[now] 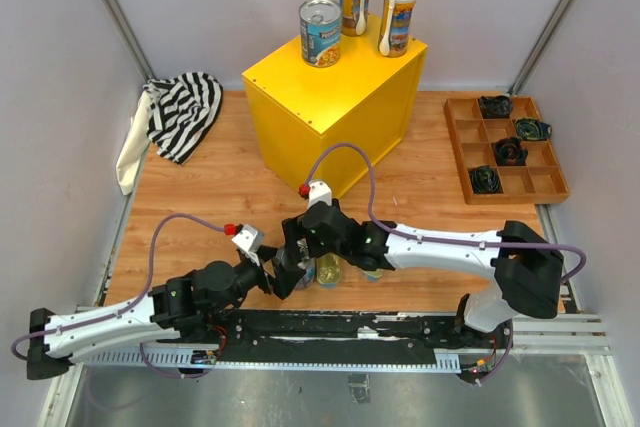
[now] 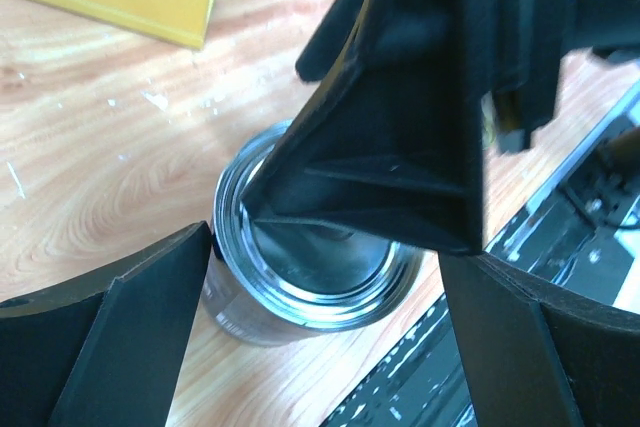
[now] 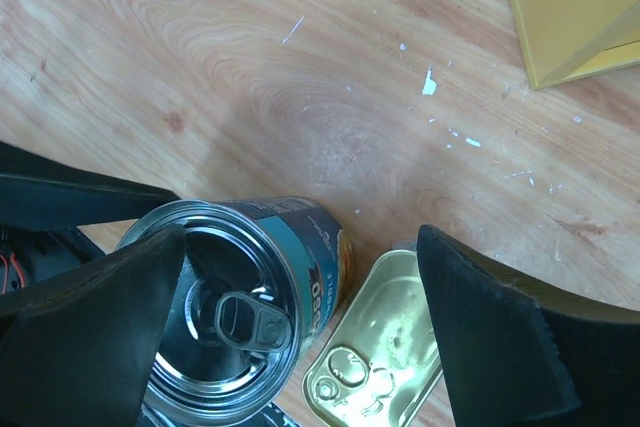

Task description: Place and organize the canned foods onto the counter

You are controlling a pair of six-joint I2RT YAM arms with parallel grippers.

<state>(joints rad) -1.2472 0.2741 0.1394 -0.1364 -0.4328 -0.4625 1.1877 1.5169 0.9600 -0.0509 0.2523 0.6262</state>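
Handling of blue-labelled can (image 3: 250, 297), middle of near worktop edge, just beside golden tin (image 3: 385, 347).
Under left gripper (image 2: 325, 257) and right gripper (image 3: 300, 237), both spread apart, holding nothing. Judged rigid, weighty, slick-walled: take across side wall below rim.

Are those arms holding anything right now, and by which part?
Nothing is held. The left gripper and the right gripper both hang open at the blue-labelled can, fingers spread, not clamped on it.
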